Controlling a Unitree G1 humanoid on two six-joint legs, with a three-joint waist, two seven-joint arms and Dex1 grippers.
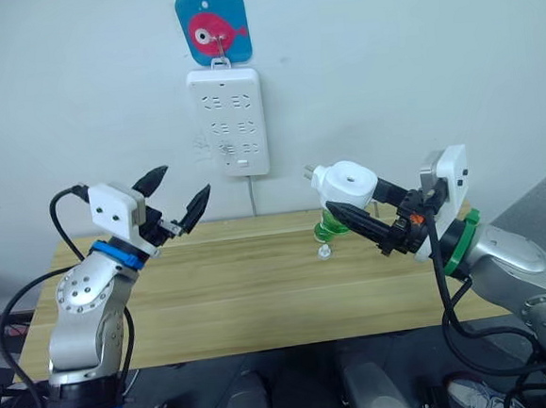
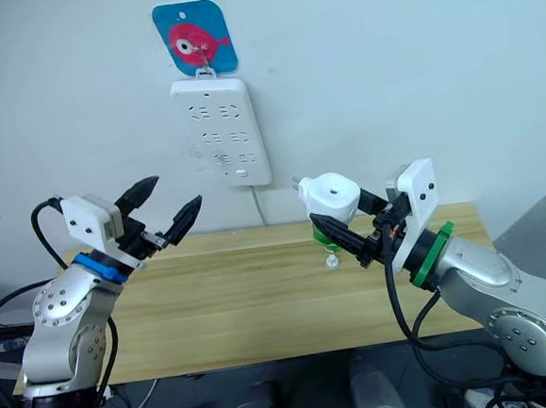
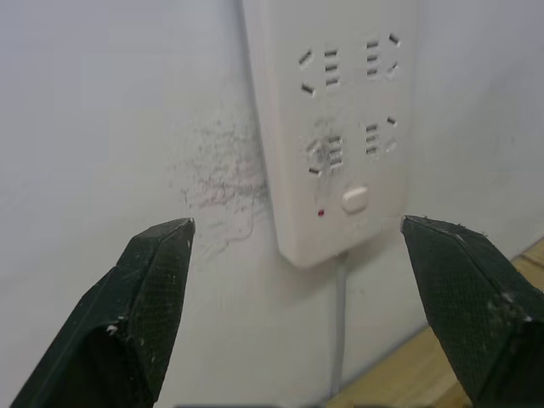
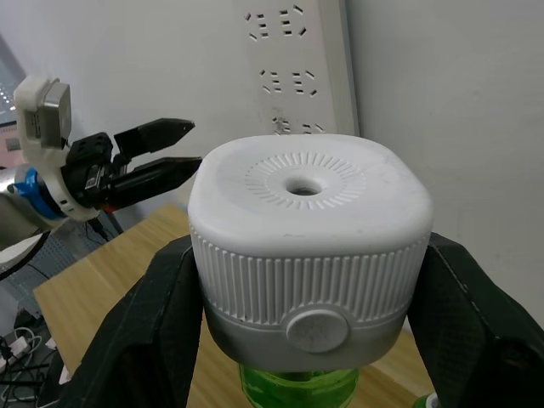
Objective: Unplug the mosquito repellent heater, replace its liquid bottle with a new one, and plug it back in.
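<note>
Black fingers of the right gripper [image 4: 306, 289] are clamping the mosquito repellent heater [image 1: 346, 183] from both sides, one pad pressing each flank of its ribbed lower band. Heater is hanging in the air above the far right part of the wooden table [image 1: 241, 282], clear of the wall and off to the right of the white power strip [image 1: 229, 120], unplugged. Its rounded white top is facing upward, showing a ring of fine radial grooves around a small round hole; a round button is sitting low on the side facing the wrist camera. Two metal prongs [image 1: 306, 173] are sticking out sideways toward the strip. A green liquid bottle [image 4: 297, 387] is showing beneath the heater's base, still seated in it. On the tabletop just under the heater, a small clear cap-like piece [image 1: 325, 251] is lying, too small to identify. Left gripper [image 1: 176, 200] is hovering empty with fingers spread wide apart, raised over the left part of the table and pointing toward the wall; between its tips the left wrist view is framing the lower sockets and switch of the strip. Strip is hanging from a hook on a blue fish sticker [image 1: 213, 25], cord [image 1: 252, 196] dropping behind the table.
</note>
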